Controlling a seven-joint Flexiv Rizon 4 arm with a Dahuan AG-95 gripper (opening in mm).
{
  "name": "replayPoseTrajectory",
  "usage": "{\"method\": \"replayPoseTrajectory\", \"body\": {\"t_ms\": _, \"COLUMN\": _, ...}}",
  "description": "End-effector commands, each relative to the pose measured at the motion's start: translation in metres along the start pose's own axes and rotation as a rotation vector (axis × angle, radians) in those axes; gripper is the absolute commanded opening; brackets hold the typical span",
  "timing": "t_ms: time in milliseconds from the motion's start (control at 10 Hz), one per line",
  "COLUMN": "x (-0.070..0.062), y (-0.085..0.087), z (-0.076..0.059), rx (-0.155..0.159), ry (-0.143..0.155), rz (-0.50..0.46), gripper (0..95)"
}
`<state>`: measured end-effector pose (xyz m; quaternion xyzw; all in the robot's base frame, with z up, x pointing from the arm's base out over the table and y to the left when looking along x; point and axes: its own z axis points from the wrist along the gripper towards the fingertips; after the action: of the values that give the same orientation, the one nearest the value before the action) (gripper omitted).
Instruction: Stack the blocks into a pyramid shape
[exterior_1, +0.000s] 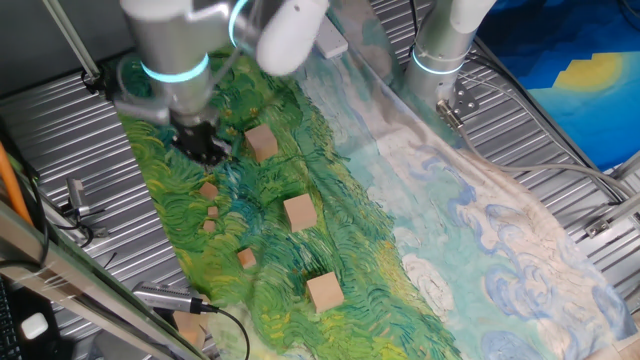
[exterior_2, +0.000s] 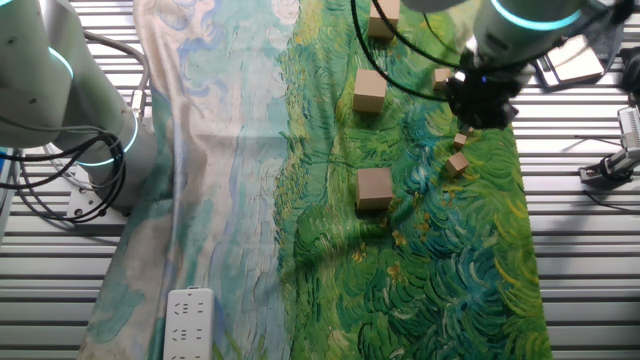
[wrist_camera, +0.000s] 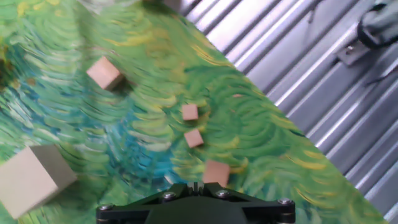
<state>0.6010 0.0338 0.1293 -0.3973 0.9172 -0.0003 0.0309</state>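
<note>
Hand view shows you 3 small wooden cubes lined up just ahead of the gripper (wrist_camera: 194, 194): the nearest small cube (wrist_camera: 216, 172) sits almost at the black gripper body, with the middle small cube (wrist_camera: 193, 138) and the far small cube (wrist_camera: 189, 112) beyond it, and a 4th small cube (wrist_camera: 104, 73) lies off to the left. None of the blocks is stacked yet; all lie singly on the painted cloth (wrist_camera: 143, 124). Your main risk, as I judge it, is crowding: those 3 small cubes lie near each other, so fingers coming down on 1 could nudge a neighbour or trap 2 at once. A second risk is the cloth, whose wrinkles could tilt a block and spoil any pyramid base built on it. The fingers are pressed together, though the fixed views hide the tips in dark shadow. From one fixed view, the gripper (exterior_1: 203, 148) hangs above the cloth beside the far large cube (exterior_1: 261, 142), while the middle large cube (exterior_1: 299, 212) and the near large cube (exterior_1: 324, 291) lie well apart from it toward the camera.
</note>
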Motion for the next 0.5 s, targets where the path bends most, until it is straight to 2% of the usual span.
{"method": "replayPoseTrajectory", "body": {"t_ms": 100, "x": -0.002, "y": 0.013, "z": 0.004, "rx": -0.005, "ry": -0.003, "rz": 0.016, "gripper": 0.0}}
{"method": "replayPoseTrajectory", "body": {"t_ms": 300, "x": 0.001, "y": 0.03, "z": 0.015, "rx": -0.009, "ry": -0.009, "rz": 0.029, "gripper": 0.0}}
{"method": "replayPoseTrajectory", "body": {"t_ms": 500, "x": 0.001, "y": 0.042, "z": 0.021, "rx": -0.014, "ry": 0.002, "rz": 0.053, "gripper": 0.0}}
